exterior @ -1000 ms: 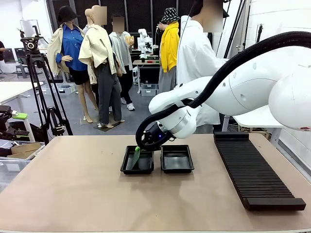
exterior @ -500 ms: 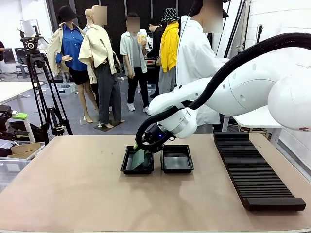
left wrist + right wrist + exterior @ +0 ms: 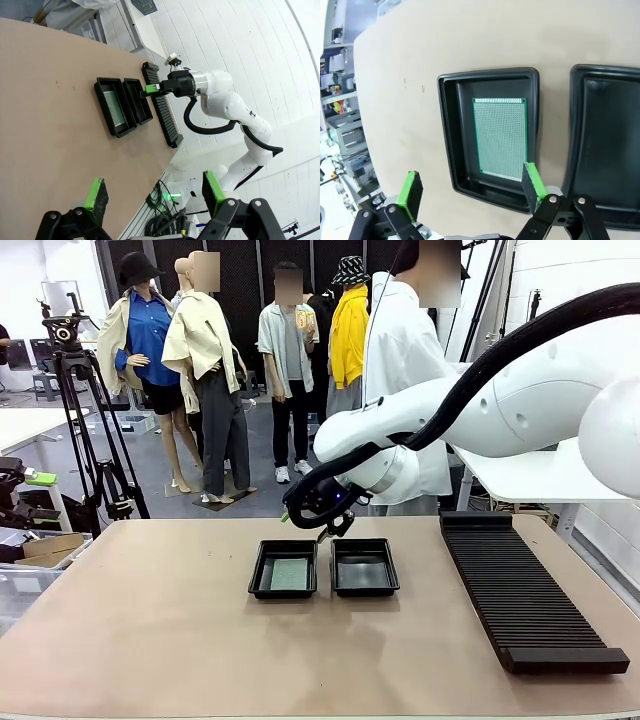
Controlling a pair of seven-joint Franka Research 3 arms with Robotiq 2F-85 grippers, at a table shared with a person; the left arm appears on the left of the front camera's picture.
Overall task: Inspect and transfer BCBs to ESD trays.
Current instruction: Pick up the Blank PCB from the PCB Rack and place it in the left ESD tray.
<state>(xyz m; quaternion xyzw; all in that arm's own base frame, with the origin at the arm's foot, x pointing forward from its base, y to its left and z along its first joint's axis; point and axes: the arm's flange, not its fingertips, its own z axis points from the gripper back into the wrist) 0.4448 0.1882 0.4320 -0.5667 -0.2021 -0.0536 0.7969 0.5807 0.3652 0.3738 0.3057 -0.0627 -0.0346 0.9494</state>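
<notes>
A green BCB [image 3: 288,574] lies flat on the floor of the left ESD tray [image 3: 256,580]. Beside it, the right ESD tray [image 3: 364,568] holds nothing. My right gripper [image 3: 310,523] hangs open just above the trays, holding nothing. From the right wrist view, its green fingertips [image 3: 532,181] stand wide apart over the BCB [image 3: 500,136] in the left tray [image 3: 448,130], with the other tray [image 3: 605,150] alongside. My left gripper [image 3: 154,194] is open and empty, high above the table and far from both trays [image 3: 115,106].
A long black ribbed rack [image 3: 525,590] lies along the table's right side. A person in a white coat [image 3: 400,370] stands at the far edge behind the trays. A tripod [image 3: 90,440] stands off the table at left. Bare tabletop [image 3: 150,640] stretches in front.
My right gripper opened and let go of the BCB, which went from tilted in the jaws to lying flat in the left tray. The gripper then rose a little.
</notes>
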